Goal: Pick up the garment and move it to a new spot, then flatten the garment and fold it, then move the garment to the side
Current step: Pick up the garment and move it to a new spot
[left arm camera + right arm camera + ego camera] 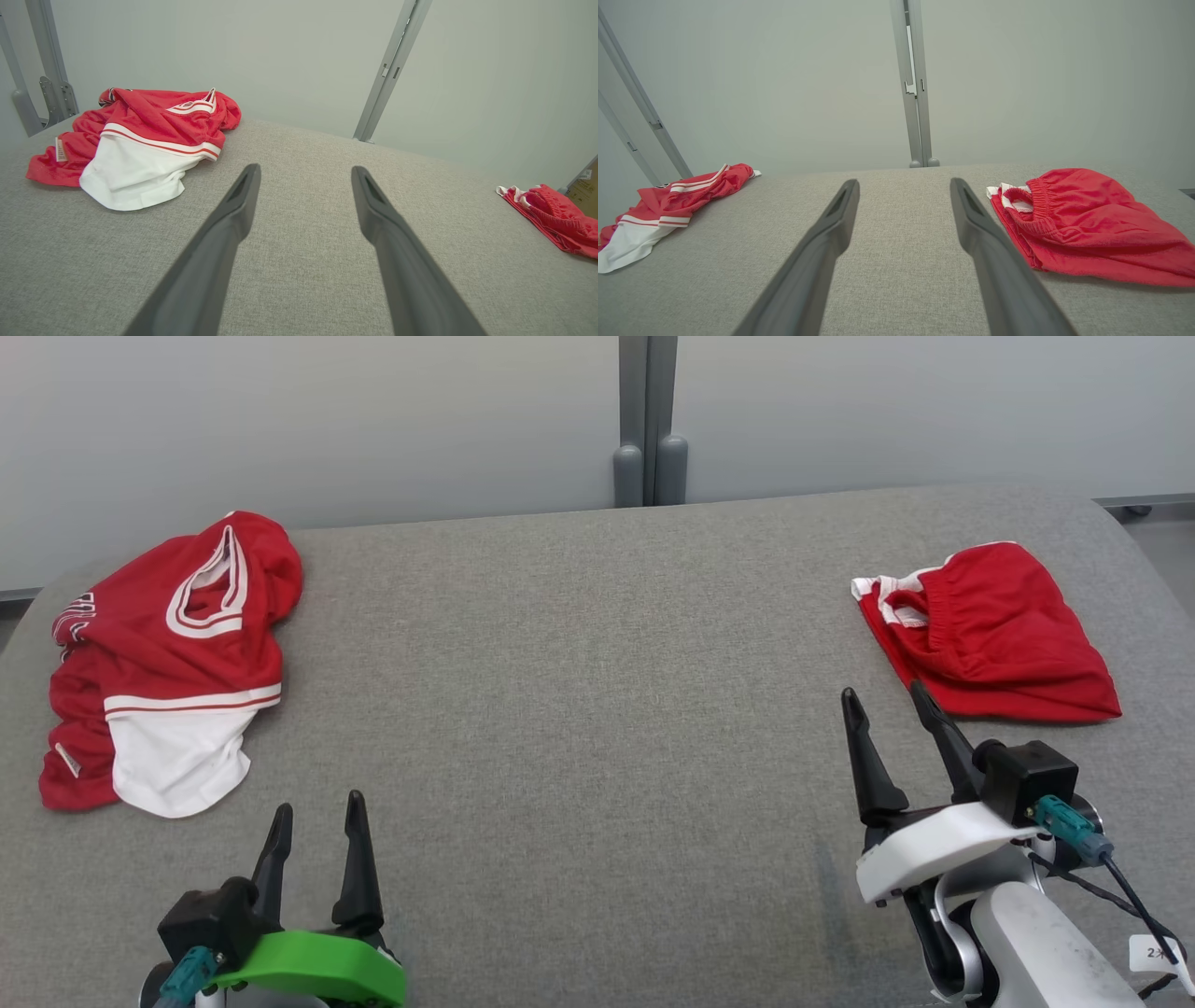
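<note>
You have two pieces of clothing on the grey tabletop (pixel 597 709). The red and white shirt (pixel 168 653) lies in a crumpled heap at the far left, with its white part sticking out toward you. The red shorts (pixel 999 635) lie at the far right. They look flat and folded over, with the stretchy waistband turned toward the middle. I think the shorts are done and put aside, so the shirt is likely the garment to pick up now, but I can't be sure.

Your left pincer (pixel 318 803) is spread wide and holds nothing. It sits near the shirt's white end, not touching it. Your right pincer (pixel 883 691) is spread wide and empty too. One finger tip looks just beside the near edge of the shorts, but it is well above them and doesn't touch.

The big bare middle looks like the place to lay the shirt flat. The open fingers are ready to grab cloth.
</note>
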`<state>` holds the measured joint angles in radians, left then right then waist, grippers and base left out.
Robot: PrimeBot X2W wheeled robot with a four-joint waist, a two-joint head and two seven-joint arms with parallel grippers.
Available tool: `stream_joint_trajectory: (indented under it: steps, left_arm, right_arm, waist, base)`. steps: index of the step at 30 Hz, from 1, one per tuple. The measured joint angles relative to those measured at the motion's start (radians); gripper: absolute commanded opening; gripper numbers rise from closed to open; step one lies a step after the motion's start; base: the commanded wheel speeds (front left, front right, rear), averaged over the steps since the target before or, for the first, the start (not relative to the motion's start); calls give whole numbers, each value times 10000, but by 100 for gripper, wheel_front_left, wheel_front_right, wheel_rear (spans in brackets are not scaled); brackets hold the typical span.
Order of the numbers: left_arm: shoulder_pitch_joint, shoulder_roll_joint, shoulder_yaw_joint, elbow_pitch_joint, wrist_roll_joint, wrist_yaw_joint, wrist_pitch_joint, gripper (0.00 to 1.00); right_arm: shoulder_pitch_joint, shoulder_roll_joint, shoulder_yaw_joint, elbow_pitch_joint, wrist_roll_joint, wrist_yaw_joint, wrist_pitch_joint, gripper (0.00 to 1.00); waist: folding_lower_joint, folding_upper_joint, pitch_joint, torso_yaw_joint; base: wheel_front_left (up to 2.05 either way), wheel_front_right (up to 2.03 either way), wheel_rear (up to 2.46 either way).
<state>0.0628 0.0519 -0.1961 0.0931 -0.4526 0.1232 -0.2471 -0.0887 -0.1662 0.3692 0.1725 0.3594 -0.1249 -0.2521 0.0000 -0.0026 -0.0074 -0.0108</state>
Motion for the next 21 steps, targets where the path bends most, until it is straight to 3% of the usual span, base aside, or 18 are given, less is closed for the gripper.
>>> stream_joint_trajectory:
  steps: [21]
  left_arm:
    - [-1,-12,-215,52,75,0,4,100]
  right_arm:
    - [368,-52,125,-395,-88,0,6,100]
  waist:
    - [1,0,-97,1710]
  base:
    - [0,0,0]
